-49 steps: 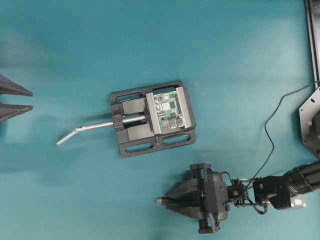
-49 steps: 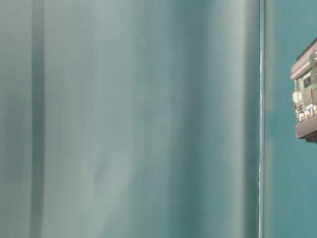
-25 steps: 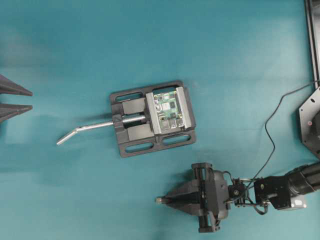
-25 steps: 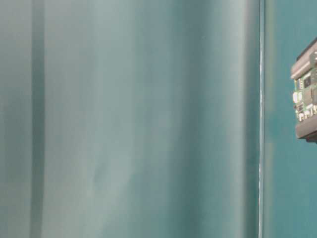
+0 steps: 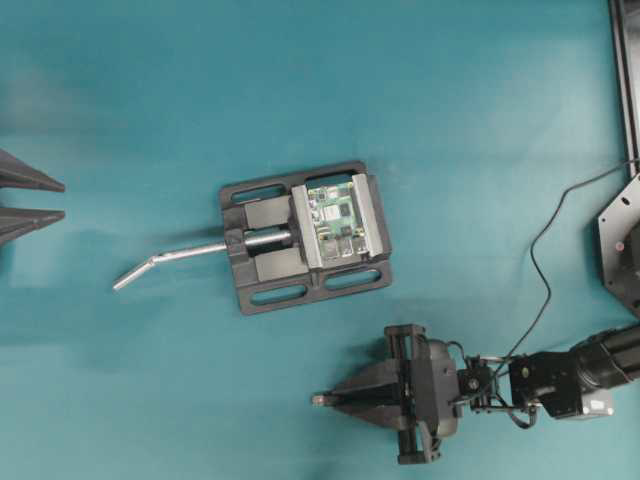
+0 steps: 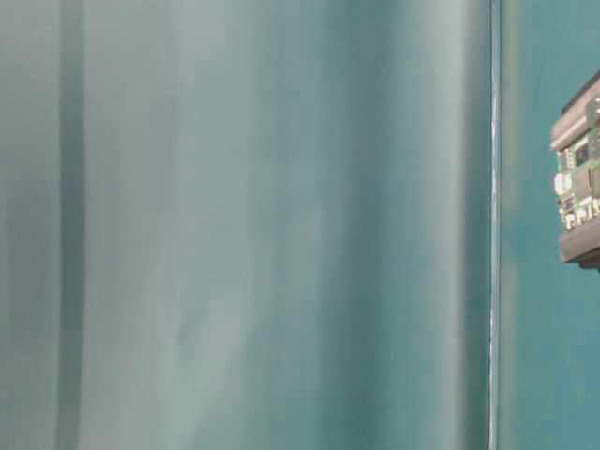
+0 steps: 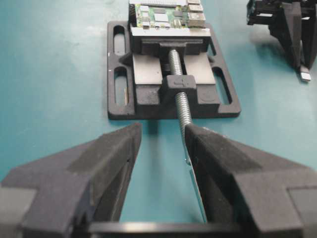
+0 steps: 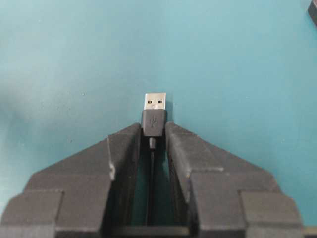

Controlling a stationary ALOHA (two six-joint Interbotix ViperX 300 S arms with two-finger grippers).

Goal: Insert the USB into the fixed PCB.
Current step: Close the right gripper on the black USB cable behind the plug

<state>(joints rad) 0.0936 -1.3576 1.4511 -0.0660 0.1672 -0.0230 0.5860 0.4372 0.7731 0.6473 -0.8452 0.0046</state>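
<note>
The USB (image 8: 154, 111), a dark plug with a metal tip, is pinched by its body between the fingertips of my right gripper (image 8: 152, 130), metal tip sticking out forward. Seen from overhead, that gripper (image 5: 332, 400) lies low over the mat, below and slightly right of the vise, with the USB tip (image 5: 318, 400) pointing left. The fixed PCB (image 5: 335, 220) is a green board clamped between grey vise jaws. My left gripper (image 5: 55, 199) stands open at the far left edge. Its wrist view has the open gripper (image 7: 162, 134) facing the PCB (image 7: 166, 12) along the vise screw.
The black vise base (image 5: 265, 295) sits mid-table, its bent silver handle (image 5: 165, 262) reaching left toward my left gripper. The thin black USB cable (image 5: 540, 270) curves up to the right edge. Dark fixtures (image 5: 625, 240) stand at the right border.
My right gripper's jaws have narrowed onto the USB plug and now stay closed on it. The left arm, vise and PCB have not moved.
</note>
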